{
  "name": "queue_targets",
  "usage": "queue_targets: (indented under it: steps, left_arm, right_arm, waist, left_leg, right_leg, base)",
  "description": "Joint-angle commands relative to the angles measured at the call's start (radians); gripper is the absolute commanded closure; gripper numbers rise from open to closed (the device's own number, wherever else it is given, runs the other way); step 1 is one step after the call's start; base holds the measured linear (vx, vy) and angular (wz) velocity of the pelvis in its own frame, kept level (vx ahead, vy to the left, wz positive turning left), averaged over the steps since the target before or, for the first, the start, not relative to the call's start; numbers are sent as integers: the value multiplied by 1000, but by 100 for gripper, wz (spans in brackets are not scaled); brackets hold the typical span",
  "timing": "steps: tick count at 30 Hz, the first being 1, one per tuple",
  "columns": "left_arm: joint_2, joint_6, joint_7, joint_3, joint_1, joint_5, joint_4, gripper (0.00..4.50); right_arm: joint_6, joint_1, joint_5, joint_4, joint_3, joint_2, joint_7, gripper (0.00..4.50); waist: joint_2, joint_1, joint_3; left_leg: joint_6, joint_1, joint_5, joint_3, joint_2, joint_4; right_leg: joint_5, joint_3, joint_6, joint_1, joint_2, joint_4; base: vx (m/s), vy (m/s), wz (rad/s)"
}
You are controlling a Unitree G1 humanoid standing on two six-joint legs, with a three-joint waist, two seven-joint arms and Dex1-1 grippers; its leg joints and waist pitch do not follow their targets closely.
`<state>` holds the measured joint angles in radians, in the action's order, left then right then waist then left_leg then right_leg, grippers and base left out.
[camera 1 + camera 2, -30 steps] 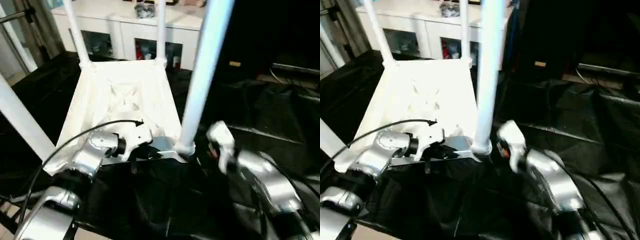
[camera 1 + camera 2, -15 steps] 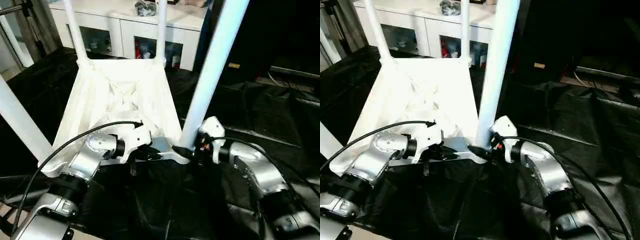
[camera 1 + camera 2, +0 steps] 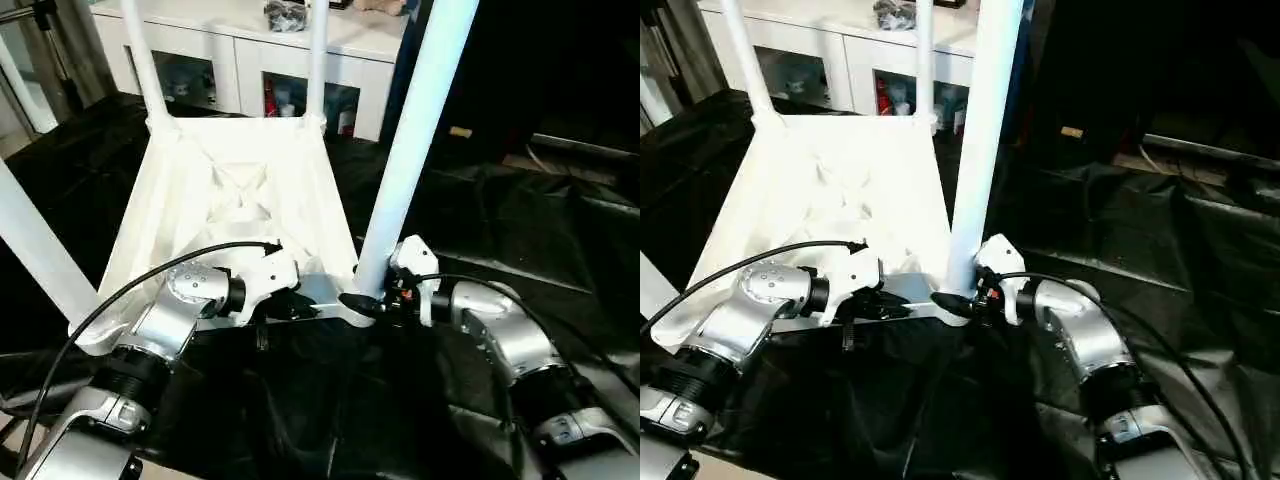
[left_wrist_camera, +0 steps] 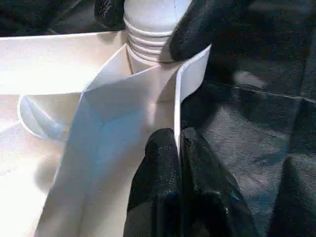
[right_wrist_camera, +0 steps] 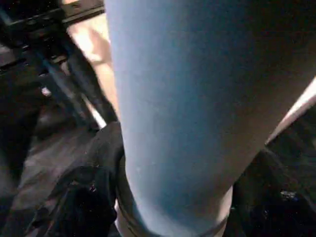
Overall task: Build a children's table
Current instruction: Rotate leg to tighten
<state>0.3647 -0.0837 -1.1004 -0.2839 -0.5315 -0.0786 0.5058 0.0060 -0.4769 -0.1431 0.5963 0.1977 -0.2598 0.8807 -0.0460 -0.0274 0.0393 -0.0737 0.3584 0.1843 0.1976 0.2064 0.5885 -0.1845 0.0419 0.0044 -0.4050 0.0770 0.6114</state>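
Your left gripper [image 4: 177, 148] has its jaws pinched nearly closed on the thin rim wall of the white plastic table top [image 3: 240, 190], which lies upside down, ribbed underside up, on the black sheet [image 3: 520, 230] covering the floor. Your right gripper [image 3: 365, 302] sits at the base of the near right white tube leg [image 3: 405, 160], one finger on either side of it; whether they are actually pressing the tube I cannot tell.

All four legs look seated in the corner sockets, so the risk now lies in how you handle this corner:

- If the right jaws clamp off-centre on the round, smooth tube, they could skate round it and lever the leg sideways in its socket [image 4: 148, 37].
- The leg is long and upright; a push at the base may tilt it and work the ribbed end loose.
- The left grip is on a thin plastic edge. Pull or twist hard and that wall may flex, or slip out of the jaws.
- The black sheet is wrinkled and slick-looking, so the top may slide under a sideways load.
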Motion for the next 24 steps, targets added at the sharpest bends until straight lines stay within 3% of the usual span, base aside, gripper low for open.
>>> queue_targets:
  steps: [1,3,5,7,9,11,12,13,16,17,18,19,21,24]
  left_arm:
    - [-51,-52,106,16,19,-2,32,450]
    - [-75,-64,137,15,15,-7,29,450]
    - [-146,-97,240,16,4,-23,23,450]
    - [-192,-116,295,19,-3,-25,18,450]
    - [-220,-117,316,11,-6,-26,14,450]
    - [-232,-108,321,1,-6,-33,12,450]
    - [-234,-100,312,-8,-3,-37,8,450]
    - [-234,-94,303,-13,0,-38,5,450]
    - [-221,-73,269,-22,13,-31,-13,450]
    - [-207,-64,248,-26,20,-26,-22,450]
    - [-207,-64,248,-26,20,-26,-22,450]
    - [-190,-50,219,-27,30,-17,-32,450]
    - [-159,-38,177,-26,47,-3,-49,450]
    - [-120,-19,110,-22,66,19,-67,450]
  right_arm:
    - [-7,28,27,30,-32,39,-138,183]
    - [-2,39,32,32,-42,63,-197,183]
    - [14,58,60,45,-51,138,-358,184]
    - [40,56,76,64,-61,194,-473,184]
    - [45,54,68,70,-55,246,-492,184]
    - [34,61,72,55,-31,274,-471,184]
    - [26,68,80,39,-6,283,-444,149]
    - [21,72,85,28,10,286,-422,128]
    - [28,78,73,8,11,283,-387,111]
    - [32,77,61,0,-1,272,-373,80]
    - [32,77,61,0,-1,272,-373,80]
    - [28,75,63,-6,-1,249,-354,71]
    - [23,69,67,-14,-1,206,-308,67]
    - [8,63,58,-28,7,143,-194,67]
  waist:
    - [-7,-7,-42]
    - [-9,-5,-43]
    - [6,-6,-42]
    - [3,-5,-45]
    - [7,-4,-45]
    - [4,-4,-45]
    - [3,-4,-45]
    - [8,-3,-44]
    - [4,-4,-45]
    - [4,-4,-46]
    - [4,-4,-46]
    - [-4,-3,-46]
    - [1,-4,-46]
    - [0,-9,-48]
  left_leg:
    - [4,-2,294,-20,25,-78]
    - [-6,-6,312,-20,24,-78]
    - [-10,-15,340,-18,23,-77]
    - [-18,-12,342,-21,20,-80]
    - [-19,-16,357,-20,20,-79]
    - [-9,-13,377,-21,19,-81]
    - [-7,-12,380,-21,18,-81]
    - [-8,-12,388,-23,20,-83]
    - [1,-8,378,-23,20,-84]
    - [3,-7,373,-23,20,-85]
    - [3,-6,369,-23,21,-85]
    - [7,-7,363,-22,21,-85]
    - [12,-3,352,-22,21,-86]
    - [22,-6,342,-20,24,-84]
  right_leg:
    - [-421,-34,-154,31,61,-91]
    - [-444,-36,-144,29,61,-95]
    - [-430,-38,-149,20,56,-100]
    - [-433,-36,-145,25,54,-97]
    - [-440,-36,-140,20,54,-101]
    - [-446,-35,-126,20,52,-105]
    - [-450,-35,-122,20,52,-106]
    - [-452,-35,-118,20,52,-107]
    - [-441,-36,-115,23,53,-106]
    - [-436,-36,-117,24,53,-105]
    - [-432,-36,-118,24,54,-104]
    - [-428,-36,-120,24,54,-105]
    - [-425,-36,-121,28,55,-103]
    - [-420,-38,-127,27,57,-104]
  base:
    - [0,0,0]
    - [0,0,0]
    - [0,0,0]
    - [0,0,0]
    - [0,0,0]
    - [0,0,0]
    - [0,0,0]
    - [0,0,0]
    - [0,0,0]
    - [0,0,0]
    - [0,0,0]
    - [0,0,0]
    - [0,0,0]
    - [0,0,0]
